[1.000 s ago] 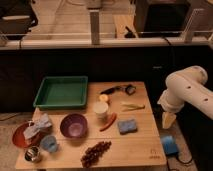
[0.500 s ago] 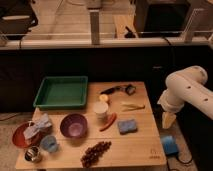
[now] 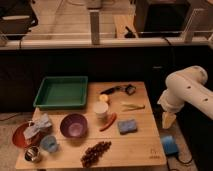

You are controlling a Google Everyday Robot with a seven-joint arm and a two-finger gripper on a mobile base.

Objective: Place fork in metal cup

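Hanging off the right edge of the desk (image 3: 141,146), the gripper (image 3: 168,120) points downward at the end of the thick white arm (image 3: 186,91), holding nothing; whether it is wide or narrow cannot be told. Below it, beside the desk's front right corner, sits a blue object (image 3: 169,145).

Left of the gripper, well apart from it and toward the right edge, the fork (image 3: 132,106) lies flat on the wood. A blue sponge (image 3: 127,126) lies just in front of the fork, and a red chili (image 3: 108,121) and a white cup (image 3: 101,109) sit to the sponge's left. A black-handled tool (image 3: 117,90) rests near the back edge.

A green tray (image 3: 47,97) fills the back left corner. In front of it stand a purple bowl (image 3: 73,125) and a light blue cup (image 3: 49,143). Dark grapes (image 3: 96,152) lie at the front edge.

The metal cup (image 3: 33,153) stands at the front left corner, across the whole desk from the gripper and fork.
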